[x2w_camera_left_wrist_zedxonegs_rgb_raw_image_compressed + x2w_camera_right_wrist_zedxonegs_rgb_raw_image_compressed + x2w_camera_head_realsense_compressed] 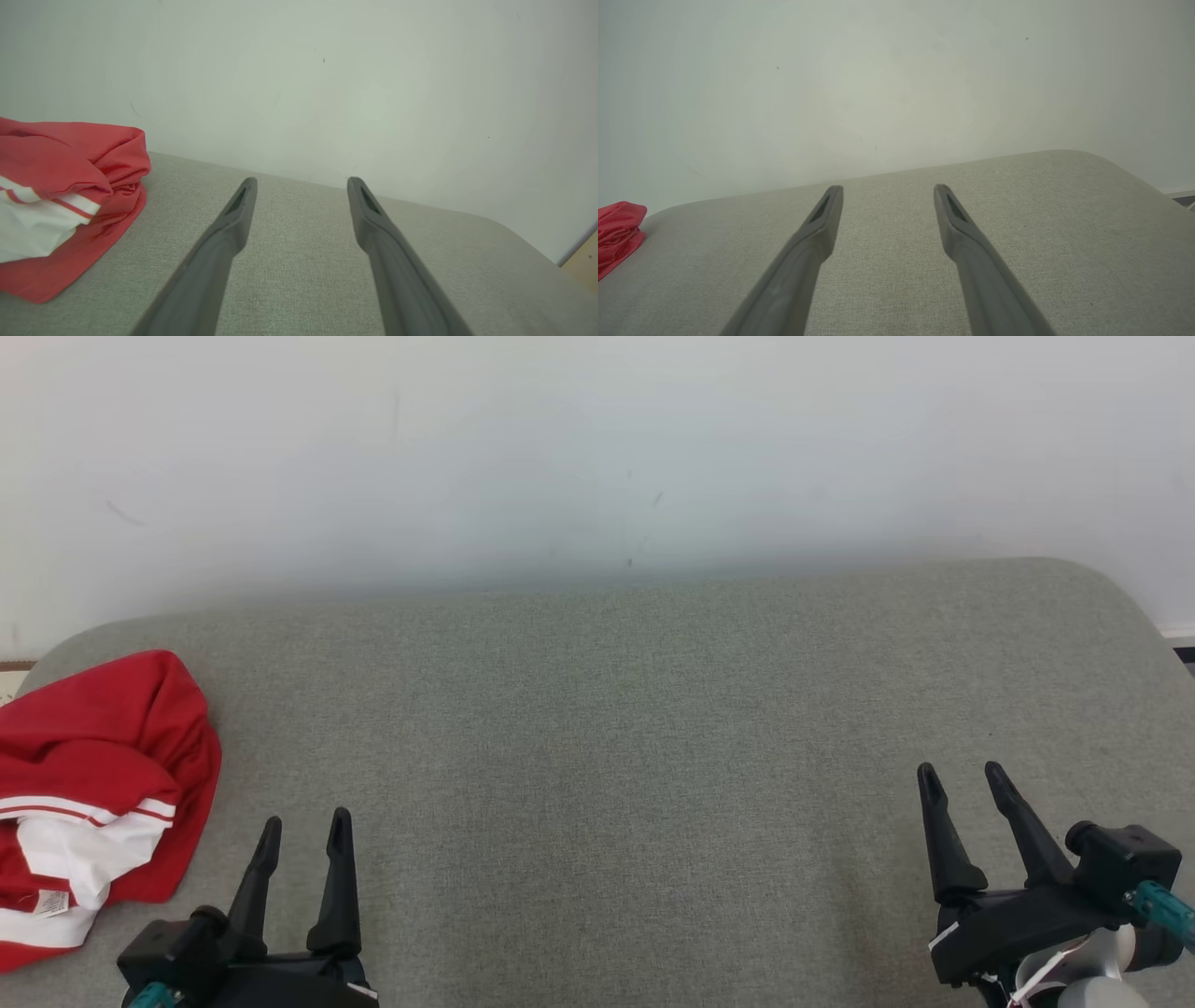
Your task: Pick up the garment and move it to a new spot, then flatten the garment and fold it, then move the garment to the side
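A red garment (pixel 93 775) with white stripes lies crumpled in a heap at the left end of the grey fabric surface (pixel 607 756). My left gripper (pixel 305 826) hovers open just right of the heap, apart from it, with nothing between its fingers. In the left wrist view the garment (pixel 60 196) sits at the left, beside the open left gripper (pixel 301 184). My right gripper (pixel 962 779) stands open and empty far to the right. The right wrist view has the right gripper (pixel 887 192) open over bare fabric, and a red edge of the garment (pixel 616 228) at the far left.
A plain white wall (pixel 597 457) rises directly behind the grey surface. The surface has rounded back corners, one at the right (pixel 1102 588). A strip of floor or trim (pixel 1178 644) peeks past the right edge.
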Tool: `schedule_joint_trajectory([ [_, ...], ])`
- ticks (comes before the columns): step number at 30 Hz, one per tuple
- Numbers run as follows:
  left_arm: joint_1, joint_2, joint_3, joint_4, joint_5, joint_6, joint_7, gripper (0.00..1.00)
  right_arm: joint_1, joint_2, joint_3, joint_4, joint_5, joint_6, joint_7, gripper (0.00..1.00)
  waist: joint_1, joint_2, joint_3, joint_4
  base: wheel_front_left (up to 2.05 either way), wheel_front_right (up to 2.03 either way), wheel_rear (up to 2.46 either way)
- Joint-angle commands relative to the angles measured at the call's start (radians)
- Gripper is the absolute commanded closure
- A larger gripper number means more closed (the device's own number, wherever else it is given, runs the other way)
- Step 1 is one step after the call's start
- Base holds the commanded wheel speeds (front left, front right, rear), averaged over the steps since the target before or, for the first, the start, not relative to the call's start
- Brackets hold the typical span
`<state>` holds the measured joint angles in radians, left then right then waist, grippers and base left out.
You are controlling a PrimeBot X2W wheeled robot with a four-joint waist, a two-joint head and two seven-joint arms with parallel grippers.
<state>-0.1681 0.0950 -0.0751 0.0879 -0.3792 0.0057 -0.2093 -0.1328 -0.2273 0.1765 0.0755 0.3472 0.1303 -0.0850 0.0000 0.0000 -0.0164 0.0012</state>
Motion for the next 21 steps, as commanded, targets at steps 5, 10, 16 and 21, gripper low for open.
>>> schedule_joint_trajectory([
  [5,0.017,-0.003,0.004,-0.005,0.061,0.013,-0.008,0.00,0.020,0.007,0.013,-0.011,-0.052,0.001,-0.024,0.00,0.0000,0.0000,-0.003,0.002,0.00,0.00,0.00],
  [10,0.021,-0.002,0.007,0.006,0.113,0.022,-0.013,0.00,0.037,0.018,0.020,-0.007,-0.092,0.001,-0.041,0.00,0.0000,0.0000,-0.006,0.004,0.00,0.00,0.00],
  [16,0.022,-0.006,-0.002,0.026,0.163,0.026,-0.017,0.00,0.048,0.027,0.029,-0.004,-0.130,0.001,-0.059,0.00,0.0000,0.0000,-0.010,0.005,0.00,0.00,0.00],
  [21,0.020,-0.005,0.002,0.044,0.196,0.031,-0.008,0.00,0.059,0.035,0.028,-0.003,-0.157,0.001,-0.071,0.00,0.0000,0.0000,-0.013,0.006,0.00,0.00,0.00],
])
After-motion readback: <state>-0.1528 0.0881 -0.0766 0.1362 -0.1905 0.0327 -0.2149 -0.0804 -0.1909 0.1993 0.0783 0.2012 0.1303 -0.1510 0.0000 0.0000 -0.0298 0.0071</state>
